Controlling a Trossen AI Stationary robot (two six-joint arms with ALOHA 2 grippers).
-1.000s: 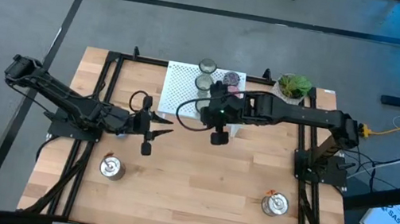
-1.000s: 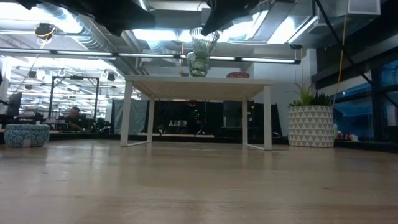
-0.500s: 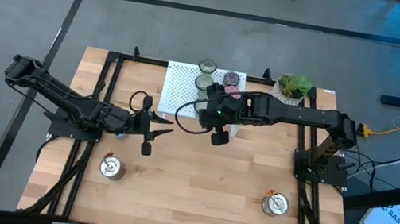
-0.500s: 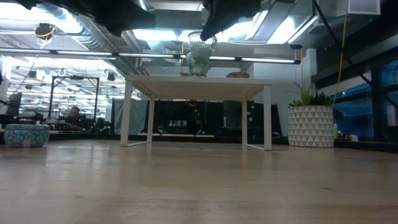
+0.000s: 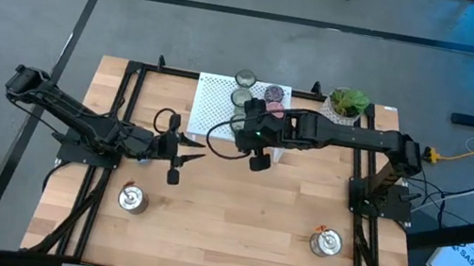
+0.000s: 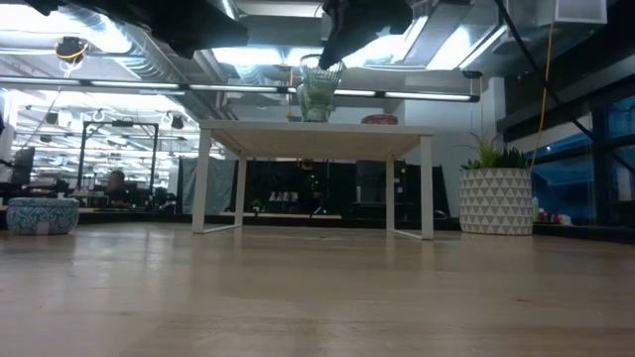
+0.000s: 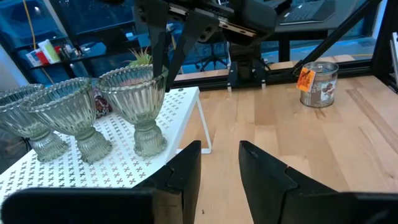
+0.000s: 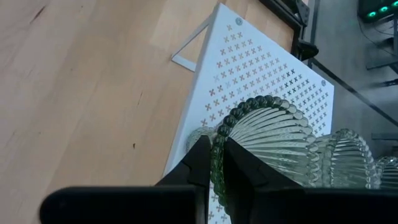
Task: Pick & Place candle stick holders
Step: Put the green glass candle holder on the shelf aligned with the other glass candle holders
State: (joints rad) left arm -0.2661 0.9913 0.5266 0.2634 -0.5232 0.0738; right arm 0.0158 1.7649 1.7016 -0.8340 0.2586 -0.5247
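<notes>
Three olive-clear ribbed glass cups stand in a row on the white perforated rack (image 5: pixel 223 102). My right gripper (image 8: pixel 219 163) is shut on the nearest cup (image 7: pixel 138 99), at the middle of the rack's near edge. That cup's foot (image 7: pixel 149 144) is at the rack's surface; whether it rests there I cannot tell. The other two glass cups (image 7: pixel 68 109) stand on their feet beside it. A purple cup (image 5: pixel 274 93) sits at the rack's far right. My left gripper (image 5: pixel 188 152) is open and empty over the table left of the rack. My right gripper pinches the glass cup's beaded rim (image 8: pixel 217 146), one finger inside the bowl and one finger (image 8: pixel 200 163) outside. The fingers come from above, slanting down from the table's right. The cup stands upright below them, over the rack.
Two shiny silver holders stand near the front edge, one at the left (image 5: pixel 131 197) and one at the right (image 5: pixel 325 243). A white pot with a green plant (image 5: pixel 349 101) stands at the far right. A blue patterned thing (image 6: pixel 42 214) shows in the low view.
My right gripper has hardly moved, only a little down with the glass cup. The cup has come from tilted to upright and sits lower, close to the rack.
</notes>
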